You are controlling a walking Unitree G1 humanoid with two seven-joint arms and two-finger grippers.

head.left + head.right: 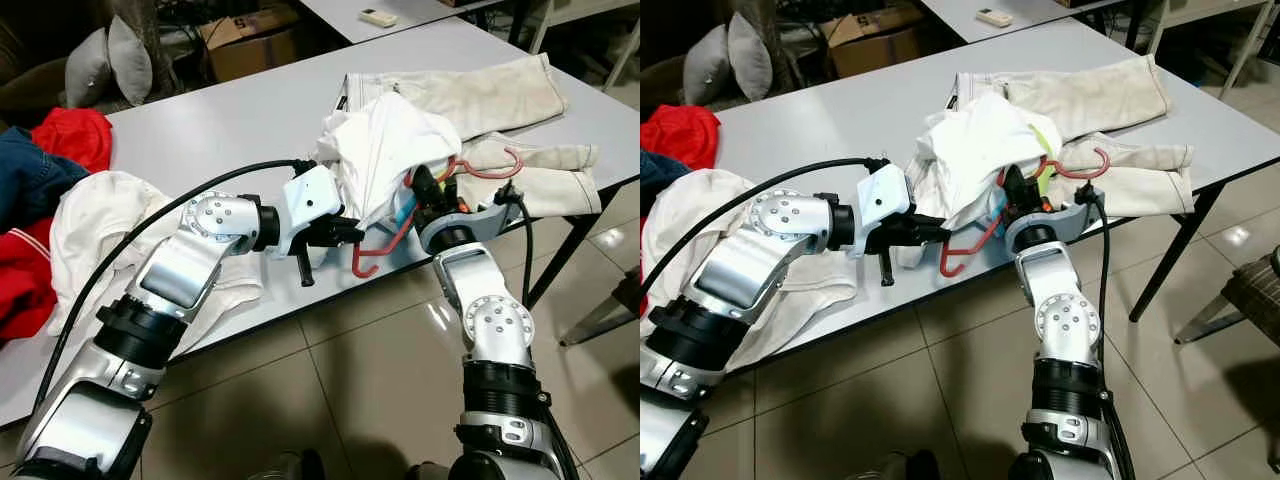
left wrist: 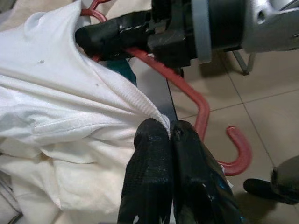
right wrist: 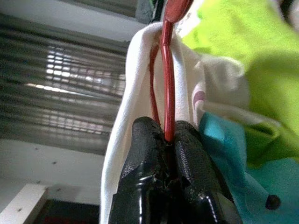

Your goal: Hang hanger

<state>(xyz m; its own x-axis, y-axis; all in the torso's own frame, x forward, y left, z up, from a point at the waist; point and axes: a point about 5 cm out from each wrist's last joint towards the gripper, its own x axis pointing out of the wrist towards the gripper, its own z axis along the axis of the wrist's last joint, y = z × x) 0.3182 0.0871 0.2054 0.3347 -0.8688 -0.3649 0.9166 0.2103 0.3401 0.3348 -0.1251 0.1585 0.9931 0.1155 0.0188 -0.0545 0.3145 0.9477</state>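
Note:
A red hanger [image 1: 366, 262] lies inside a white shirt [image 1: 385, 140] bunched at the front edge of the grey table [image 1: 230, 120], and its hook sticks out over the floor. My left gripper [image 2: 170, 136] is shut on the shirt's ribbed hem, just left of the hook [image 2: 236, 156]. From the front, my right gripper [image 3: 166, 136] reaches in level under the shirt and is shut on the hanger's thin red bar [image 3: 167, 70]. The two grippers [image 1: 352, 234] [image 1: 425, 192] are a hand's width apart. Green and teal cloth [image 3: 243, 46] sits inside the bundle.
Another hook of the same red hanger [image 1: 492, 170] is over beige trousers [image 1: 480, 95] at the right. A white cloth [image 1: 95, 225], red garments [image 1: 70, 135] and blue jeans [image 1: 25, 180] lie to the left. Table legs [image 1: 560, 250] stand on the right, and a cardboard box [image 1: 250, 45] is behind.

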